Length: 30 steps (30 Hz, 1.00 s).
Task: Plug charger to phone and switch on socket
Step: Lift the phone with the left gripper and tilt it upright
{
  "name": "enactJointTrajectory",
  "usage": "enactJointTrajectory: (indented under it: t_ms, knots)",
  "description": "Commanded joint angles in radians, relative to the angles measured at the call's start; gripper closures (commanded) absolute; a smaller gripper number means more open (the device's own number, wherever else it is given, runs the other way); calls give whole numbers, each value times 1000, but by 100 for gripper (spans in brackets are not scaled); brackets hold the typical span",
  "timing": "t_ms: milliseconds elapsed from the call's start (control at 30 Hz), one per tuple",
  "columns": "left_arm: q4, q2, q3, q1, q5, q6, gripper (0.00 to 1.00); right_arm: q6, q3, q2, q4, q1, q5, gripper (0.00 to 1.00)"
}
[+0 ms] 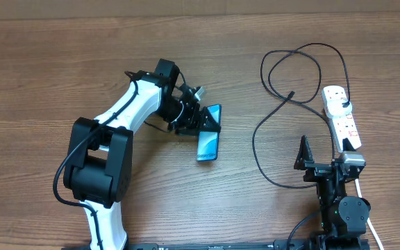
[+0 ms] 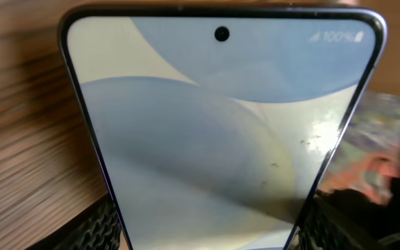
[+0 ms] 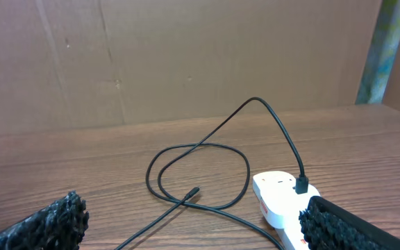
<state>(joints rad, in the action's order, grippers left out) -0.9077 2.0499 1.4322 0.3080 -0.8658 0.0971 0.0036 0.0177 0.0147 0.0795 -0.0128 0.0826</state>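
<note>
Plain wooden worktop (image 1: 40, 76), cardboard wall (image 3: 186, 55) behind. Left tool (image 1: 203, 123) is clamped on the phone (image 1: 208, 142) mid-worktop. Right tool (image 1: 328, 156) gapes wide, empty, beside the socket (image 1: 342, 114). The charger (image 1: 255, 139) lies loose, so I'd guess grabbing its tip (image 1: 292, 94) comes next.

Your left arm (image 1: 127, 111) reaches up and rightward from its base at the near edge. Its wrist is turned so the left gripper (image 1: 205, 123) points right, and its fingers (image 2: 99, 226) press both long edges of the phone (image 1: 208, 142). Your right arm (image 1: 339, 201) sits folded close to its base, the right gripper (image 1: 327, 158) facing away from you with its jaws spread wide.
</note>
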Motion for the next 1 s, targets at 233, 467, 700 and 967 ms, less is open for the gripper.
enactJointTrajectory:
  t_ms: [233, 467, 700, 967]
  knots:
    - [88, 3, 24, -2, -439, 42, 71, -2, -10, -10, -3, 8, 5, 0]
    - [150, 3, 24, -2, -629, 80, 72, -2, -10, -10, -3, 8, 5, 0]
    - [195, 3, 24, -2, -715, 156, 72, -2, -10, -10, -3, 8, 5, 0]
    - [265, 3, 24, -3, -715, 293, 73, -2, -10, -10, -3, 8, 5, 0]
